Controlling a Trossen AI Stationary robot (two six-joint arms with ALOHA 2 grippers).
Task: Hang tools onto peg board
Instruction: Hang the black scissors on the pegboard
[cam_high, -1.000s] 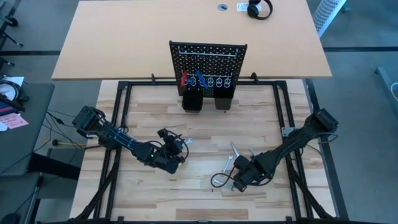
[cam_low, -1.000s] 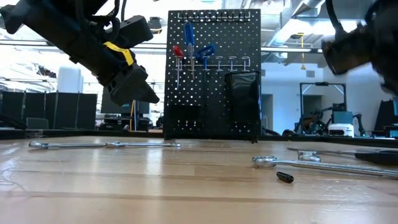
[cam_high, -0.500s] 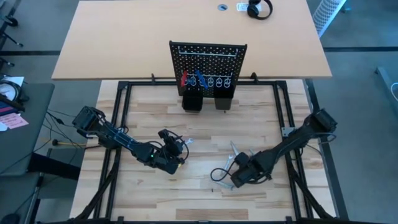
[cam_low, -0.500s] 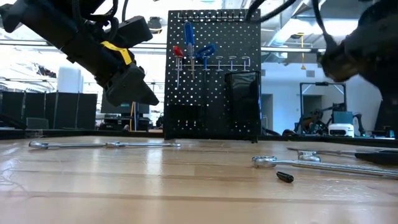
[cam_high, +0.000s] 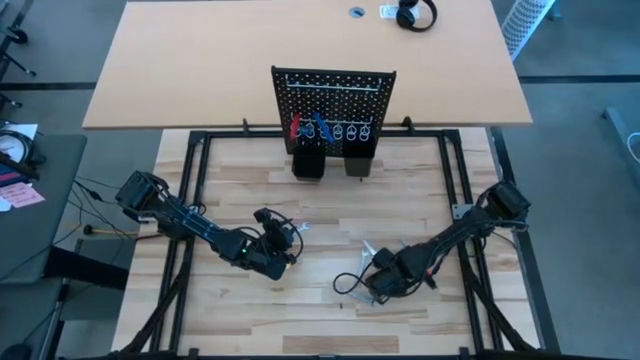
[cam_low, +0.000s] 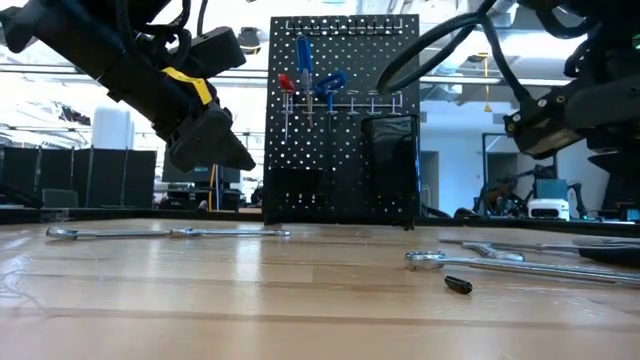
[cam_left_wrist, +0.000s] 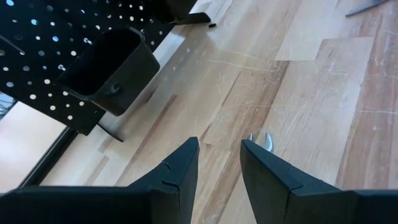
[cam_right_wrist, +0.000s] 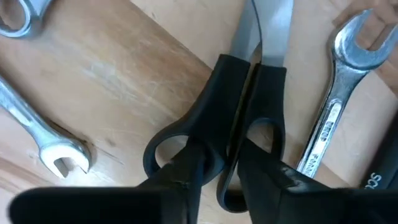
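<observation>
High view: the right gripper (cam_high: 383, 285) is low over the black-handled steel scissors (cam_high: 368, 268) on the wooden desk (cam_high: 320, 200), well apart from the black perforated peg board (cam_high: 333, 98).

Right wrist view: its narrow fingers (cam_right_wrist: 186, 173) straddle the scissors' handles (cam_right_wrist: 239, 118); grip unclear. Writing at the edge is unreadable.

Left wrist view: left gripper (cam_left_wrist: 217, 155), part open, empty.

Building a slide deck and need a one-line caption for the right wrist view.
Right gripper down over black scissors lying closed on the wooden table, silver wrenches either side.

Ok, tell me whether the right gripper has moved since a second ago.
Yes. In the high view the right gripper has shifted slightly toward the left arm's side and away from the table's right frame rail, over the black scissors.
</observation>
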